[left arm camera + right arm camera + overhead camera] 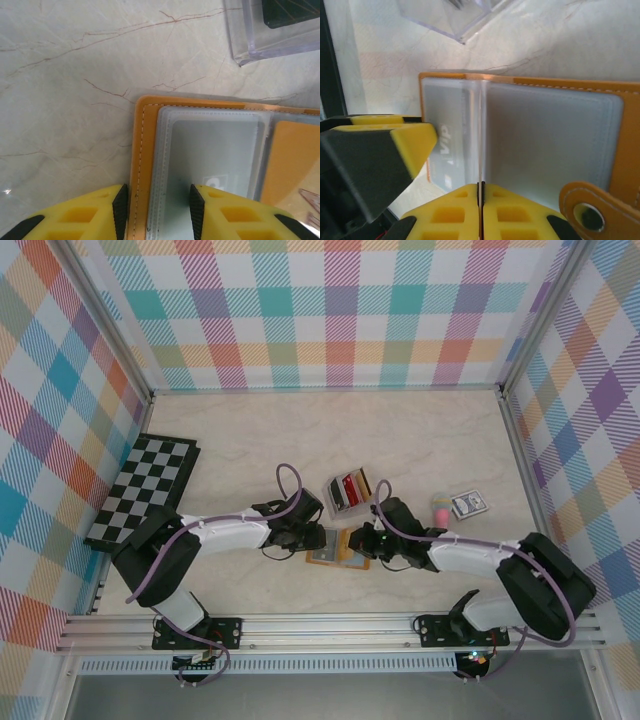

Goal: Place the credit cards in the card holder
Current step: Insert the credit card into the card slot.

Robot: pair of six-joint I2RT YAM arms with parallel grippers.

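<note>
Card holder (338, 555) is lying open and flat on the table (420, 440), toward the near edge, between the two grippers. Right gripper (480, 197) is pinching shut on a clear sleeve page (480, 130) of the holder, holding that leaf up on edge. Left gripper (158, 207) is standing part open, jaws straddling the holder's left stitched border, one pad off on the table and one on the plastic (clamping nothing, as far as I can see). One card marked VIP (445, 142) is sitting in a sleeve. Other credit cards (352, 488) are waiting in the clear box (335, 505) just far of the holder, red and black edges showing. Step in hand is looking like opening a pocket for the next card. Doing it well: right is lifting the leaf without tugging the holder sideways, left is pressing the border down so nothing slides, then one arm is freeing up to fetch a card.
</note>
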